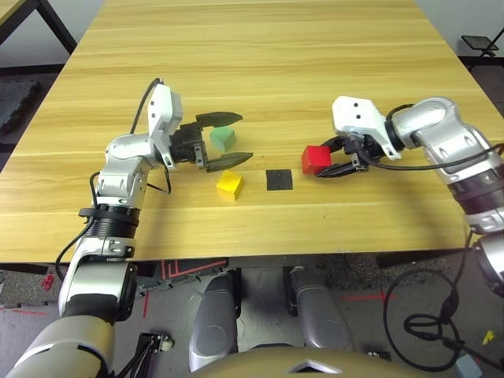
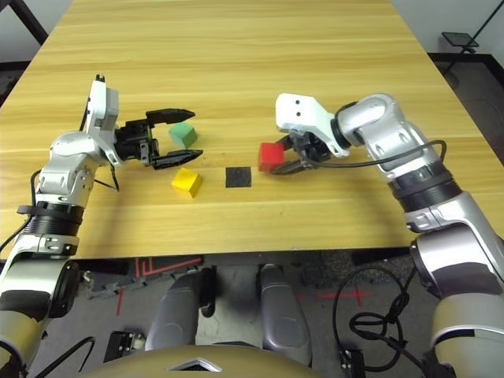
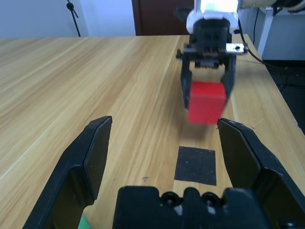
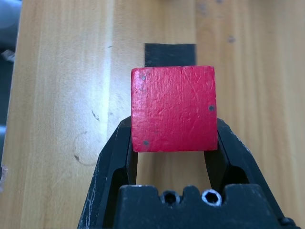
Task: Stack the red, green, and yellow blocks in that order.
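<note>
Red block (image 4: 174,109) is clamped in my right gripper (image 1: 335,157), near the black patch (image 1: 279,179). My left gripper (image 1: 236,142) has fingers apart, near green block (image 1: 223,138) and yellow block (image 1: 230,185).

Bare wood beyond green block (image 1: 223,138)

Your worktop (image 1: 260,79): pale wood, striped grain
Your floor (image 1: 366,315): grey, red tape marks (image 1: 364,297)
Your wall (image 3: 107,18): plain, pale, beyond the far edge
</note>
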Robot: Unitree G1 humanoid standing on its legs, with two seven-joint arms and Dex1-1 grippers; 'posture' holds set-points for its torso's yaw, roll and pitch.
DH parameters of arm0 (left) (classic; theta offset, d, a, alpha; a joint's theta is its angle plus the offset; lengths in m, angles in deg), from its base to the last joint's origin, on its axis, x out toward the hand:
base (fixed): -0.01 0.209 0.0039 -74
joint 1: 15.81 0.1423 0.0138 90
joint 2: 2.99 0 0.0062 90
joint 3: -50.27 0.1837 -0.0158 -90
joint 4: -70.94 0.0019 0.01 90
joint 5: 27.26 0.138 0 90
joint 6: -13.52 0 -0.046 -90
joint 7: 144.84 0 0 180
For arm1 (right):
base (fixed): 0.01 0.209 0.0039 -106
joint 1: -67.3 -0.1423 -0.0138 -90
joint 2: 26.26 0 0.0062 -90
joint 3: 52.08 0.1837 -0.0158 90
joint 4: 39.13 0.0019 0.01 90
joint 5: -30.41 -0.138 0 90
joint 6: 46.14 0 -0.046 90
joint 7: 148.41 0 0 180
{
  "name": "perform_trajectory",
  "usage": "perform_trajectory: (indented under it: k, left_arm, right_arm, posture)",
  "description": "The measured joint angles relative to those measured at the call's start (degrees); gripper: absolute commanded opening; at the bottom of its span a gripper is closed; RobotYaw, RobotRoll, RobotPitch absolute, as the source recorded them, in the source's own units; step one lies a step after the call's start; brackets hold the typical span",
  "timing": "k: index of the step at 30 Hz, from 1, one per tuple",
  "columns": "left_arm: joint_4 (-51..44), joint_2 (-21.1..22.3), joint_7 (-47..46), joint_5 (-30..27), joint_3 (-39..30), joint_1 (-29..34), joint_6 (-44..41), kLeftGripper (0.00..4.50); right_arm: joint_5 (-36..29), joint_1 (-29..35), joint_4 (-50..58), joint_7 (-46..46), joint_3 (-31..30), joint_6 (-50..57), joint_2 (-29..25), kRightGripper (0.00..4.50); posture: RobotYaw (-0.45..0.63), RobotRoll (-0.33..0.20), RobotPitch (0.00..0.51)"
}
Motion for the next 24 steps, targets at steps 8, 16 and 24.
perform_trajectory:
  k: [8,16,24]
  left_arm:
    - [-1.61,-0.01,-0.87,-0.03,0.0,1.15,-0.05,4.5]
    - [-3.48,-0.02,-2.02,-0.08,-0.04,2.14,-0.65,4.5]
    - [-4.0,-0.03,-2.48,-0.09,-0.03,2.57,-1.29,4.5]
  right_arm:
    - [5.84,-1.95,-4.33,0.23,-1.48,-0.7,6.45,2.06]
    - [9.62,-3.43,-8.87,3.63,-1.47,-0.64,11.19,2.06]
    - [11.16,-3.59,-10.42,4.42,-1.4,-0.4,12.91,2.06]
  posture:
    - [0.34,-0.021,0.139]
    - [0.34,-0.019,0.145]
    - [0.34,-0.014,0.15]
